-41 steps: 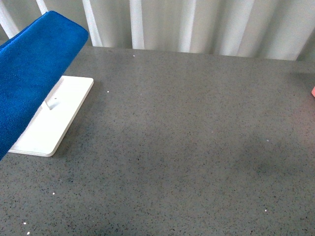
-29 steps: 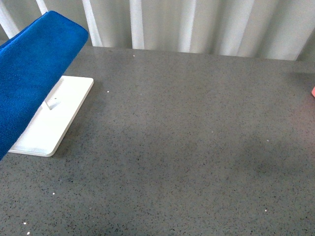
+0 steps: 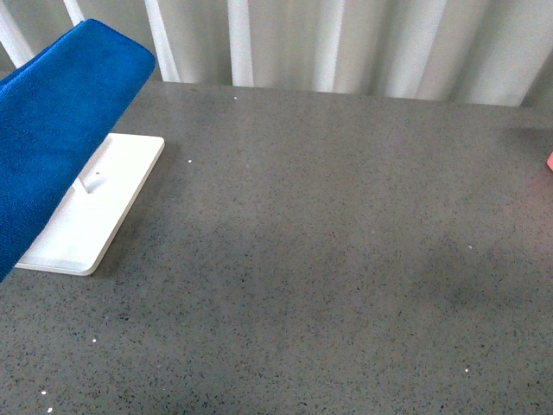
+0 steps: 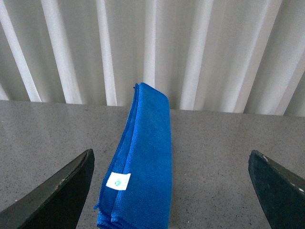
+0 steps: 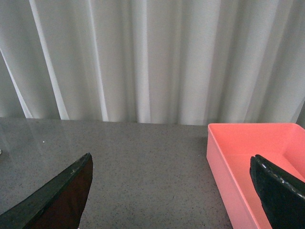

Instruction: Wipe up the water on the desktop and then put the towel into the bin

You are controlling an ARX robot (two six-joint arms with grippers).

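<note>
Three front frames compared: you will find no change over the last moment; the towel, the white tray and the table sit exactly as before, and neither arm has entered the front view.
Meaning for the task: judge it as not begun. The towel is not yet gripped, no wiping is under way, and the first step, taking hold of the towel, remains ahead of you.
Towel, front view: at the far left of the table, over the white tray. It appears raised above the tray, but what bears it cannot be told.
Towel, left wrist view: a long folded blue strip running away towards the curtain, its white tag on the near end.
Left fingers: spread wide and empty. The towel lies between them and ahead of their tips, touching neither and nearer the one on the tag's side.
Right fingers: likewise spread wide, holding nothing, with bare table between them.
Bin: pink and open-topped, on the table ahead of the right fingers, just beside one of them. In the front view only a sliver shows at the right edge, well apart from the towel.
Water: no pool can be made out on the speckled table. Fainter dark patches show right of centre, but you cannot tell whether they are wet or shadow.
Next move, as a judgement: bring the left fingers forward around the towel's near end and close on it.
</note>
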